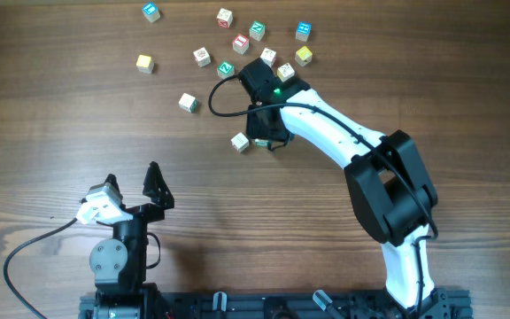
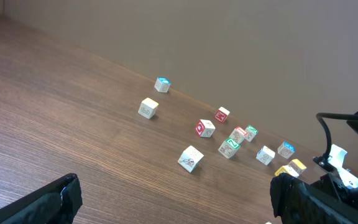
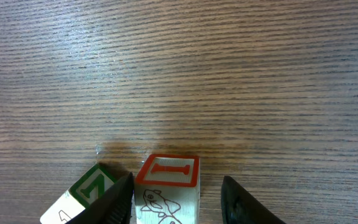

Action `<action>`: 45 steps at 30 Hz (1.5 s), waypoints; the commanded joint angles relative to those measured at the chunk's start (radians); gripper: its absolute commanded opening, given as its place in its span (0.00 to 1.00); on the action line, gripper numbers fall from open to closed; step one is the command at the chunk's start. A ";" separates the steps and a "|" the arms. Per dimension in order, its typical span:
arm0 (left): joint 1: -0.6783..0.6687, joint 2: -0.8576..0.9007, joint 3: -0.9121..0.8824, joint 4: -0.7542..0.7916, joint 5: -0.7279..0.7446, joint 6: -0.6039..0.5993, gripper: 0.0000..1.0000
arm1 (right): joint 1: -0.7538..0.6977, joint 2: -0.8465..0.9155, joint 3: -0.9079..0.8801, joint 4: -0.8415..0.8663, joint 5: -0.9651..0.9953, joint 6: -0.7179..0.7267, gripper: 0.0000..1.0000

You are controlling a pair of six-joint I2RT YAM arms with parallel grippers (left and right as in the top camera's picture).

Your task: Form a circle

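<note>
The cubes are tiny whitish blocks with green, red, blue or tan marks. They lie flat on the worktop in a loose scatter across the upper middle of the overhead view, mostly apart from one another and closing no ring. A red-marked cube stands upright at the bottom centre of the right wrist view, with a red-framed letter on top. A green-marked cube sits just left of it, turned at an angle; whether they touch cannot be told.
</note>
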 commanded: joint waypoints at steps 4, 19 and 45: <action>-0.006 -0.004 -0.003 -0.002 0.004 0.012 1.00 | 0.008 0.008 -0.009 -0.014 -0.006 0.004 0.54; -0.006 -0.004 -0.003 -0.002 0.004 0.012 1.00 | 0.008 0.008 -0.009 -0.003 -0.066 0.040 0.36; -0.006 -0.004 -0.003 -0.002 0.004 0.012 1.00 | 0.008 0.008 -0.009 0.006 -0.066 0.085 0.33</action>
